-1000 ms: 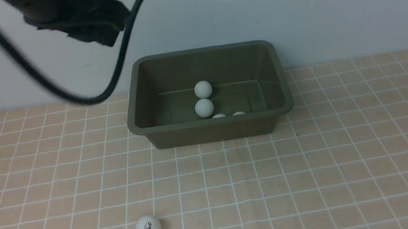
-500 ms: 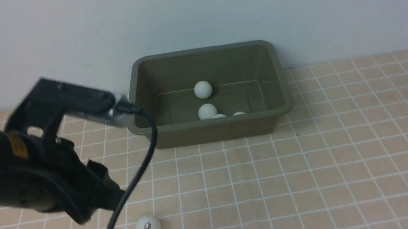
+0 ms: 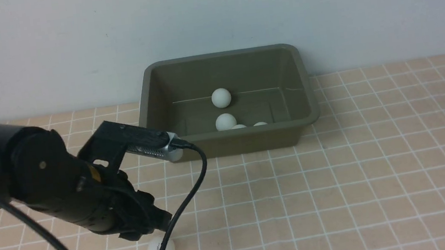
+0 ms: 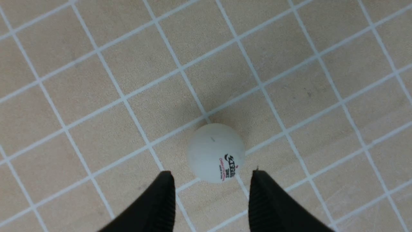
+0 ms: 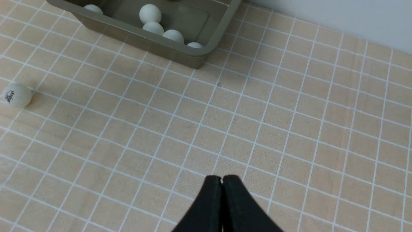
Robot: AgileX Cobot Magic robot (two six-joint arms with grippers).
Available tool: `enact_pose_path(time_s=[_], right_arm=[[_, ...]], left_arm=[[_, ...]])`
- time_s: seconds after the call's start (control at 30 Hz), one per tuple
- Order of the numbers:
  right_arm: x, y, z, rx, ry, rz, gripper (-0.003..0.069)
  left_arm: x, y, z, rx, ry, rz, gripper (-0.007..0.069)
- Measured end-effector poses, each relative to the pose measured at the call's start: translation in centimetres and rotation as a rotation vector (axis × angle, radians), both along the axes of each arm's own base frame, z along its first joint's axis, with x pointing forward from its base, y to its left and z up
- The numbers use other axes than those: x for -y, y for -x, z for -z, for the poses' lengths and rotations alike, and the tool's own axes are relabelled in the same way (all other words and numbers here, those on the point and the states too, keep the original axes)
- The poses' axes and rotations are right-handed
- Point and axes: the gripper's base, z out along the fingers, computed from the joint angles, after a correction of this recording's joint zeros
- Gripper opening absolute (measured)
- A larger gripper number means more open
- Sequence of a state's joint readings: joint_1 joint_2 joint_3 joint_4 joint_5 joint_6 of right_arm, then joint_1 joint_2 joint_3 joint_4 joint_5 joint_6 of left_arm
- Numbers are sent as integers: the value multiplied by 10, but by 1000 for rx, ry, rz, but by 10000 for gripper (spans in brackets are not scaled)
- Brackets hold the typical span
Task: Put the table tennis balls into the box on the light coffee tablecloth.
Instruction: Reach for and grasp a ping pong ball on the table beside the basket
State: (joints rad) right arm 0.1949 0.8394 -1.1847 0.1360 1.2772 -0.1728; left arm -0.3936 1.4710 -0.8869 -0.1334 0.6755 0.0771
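One white table tennis ball (image 3: pixel 161 249) with a dark logo lies on the light coffee tablecloth (image 3: pixel 339 178) near the front left. My left gripper (image 3: pixel 156 228) hangs just above it, open and empty. In the left wrist view the ball (image 4: pixel 216 153) sits just ahead of the two black fingertips (image 4: pixel 164 193), not between them. The olive-green box (image 3: pixel 312 101) stands at the back centre with several balls (image 3: pixel 221 98) inside. My right gripper (image 5: pixel 222 178) is shut and empty over bare cloth; it does not show in the front view.
A white wall stands right behind the box. A black cable (image 3: pixel 189 197) hangs from my left arm and crosses in front of the loose ball. The right wrist view shows the box (image 5: pixel 193 53) and the loose ball (image 5: pixel 15 95) far off.
My left arm has swung from high beside the box down and forward to just over the loose ball. One ball inside the box rolled a little toward the front wall.
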Motion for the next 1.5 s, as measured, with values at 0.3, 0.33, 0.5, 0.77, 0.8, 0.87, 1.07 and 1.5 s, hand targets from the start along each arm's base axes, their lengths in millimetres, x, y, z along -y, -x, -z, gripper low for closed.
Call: enact_pose_path(time_s=[0.3,0.33,0.5,0.77,0.8,0.87,1.07,1.5], right_arm=[[0,0,0,0,-1,0,-19],[0,0,0,0,-1,0,-19],[0,0,0,-1,-4,-2,-19],[-1,0,0,-1,-8,-8,-19],[-1,0,0,-1,-7,-8,-19],[-1,0,0,-1,-7,-8,-19],[-1,0,0,-1,-7,-8,-19],[-1,0,0,0,-6,-10,-19]], left_arm=[[7,-17,10,-2,1,-6,368],[7,-17,10,-2,1,-6,378],[8,-20,22,-40,-13,-8,442],[11,-24,42,-105,-33,-12,449],[11,-25,44,-112,-35,-13,449],[11,-25,48,-123,-38,-14,449],[12,-27,60,-164,-54,-14,449],[12,-26,69,-216,-74,-7,346]])
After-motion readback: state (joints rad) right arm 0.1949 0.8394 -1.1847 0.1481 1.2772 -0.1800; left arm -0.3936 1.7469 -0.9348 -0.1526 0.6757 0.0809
